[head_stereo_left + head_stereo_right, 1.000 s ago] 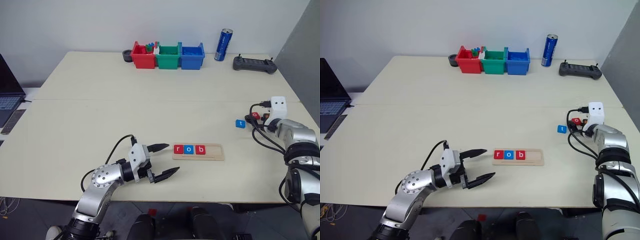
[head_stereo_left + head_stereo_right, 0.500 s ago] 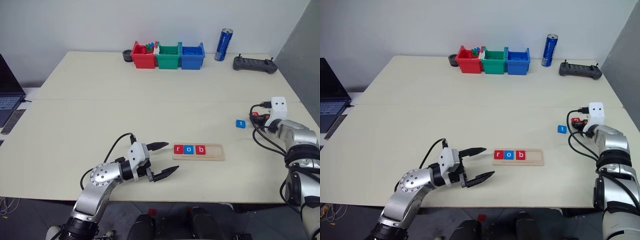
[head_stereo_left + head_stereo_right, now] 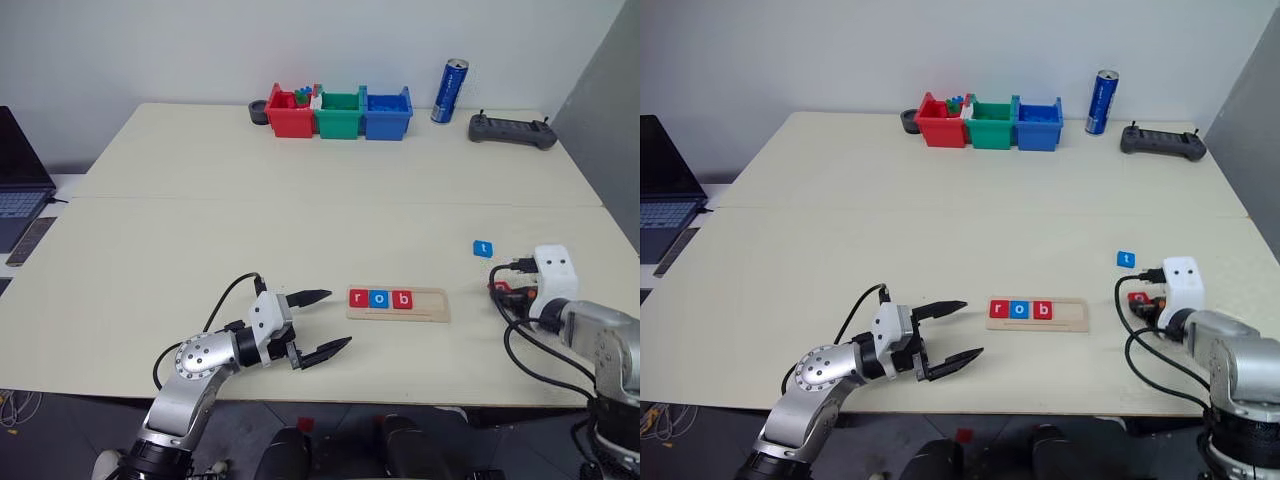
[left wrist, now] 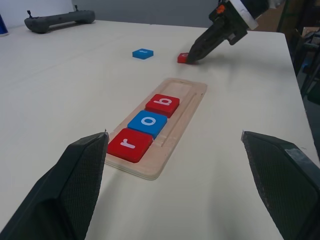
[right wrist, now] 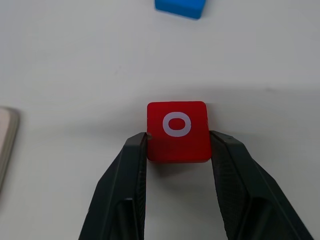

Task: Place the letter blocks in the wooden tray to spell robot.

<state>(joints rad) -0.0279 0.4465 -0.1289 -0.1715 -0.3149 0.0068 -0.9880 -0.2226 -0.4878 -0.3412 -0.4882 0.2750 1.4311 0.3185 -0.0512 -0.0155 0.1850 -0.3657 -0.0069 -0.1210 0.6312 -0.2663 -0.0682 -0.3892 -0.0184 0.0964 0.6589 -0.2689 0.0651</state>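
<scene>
bins (image 3: 340, 111), can (image 3: 449, 90), controller (image 3: 511, 129), laptop (image 3: 20, 190) on table (image 3: 200, 220).

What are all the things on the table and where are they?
Letter blocks r, o, b: three, red, blue, red, in the wooden tray.
Wooden tray: one, pale, table front.
Red o block: one, between the right gripper's fingers.
Blue t block: one, on the table, right.
Bins: three, red, green, blue, far edge.
Can: one, blue, beside the bins.
Controller: one, dark, far right.
Laptop: one, left.
Left gripper: open, by the tray.
Right gripper: shut on the red o block.
</scene>
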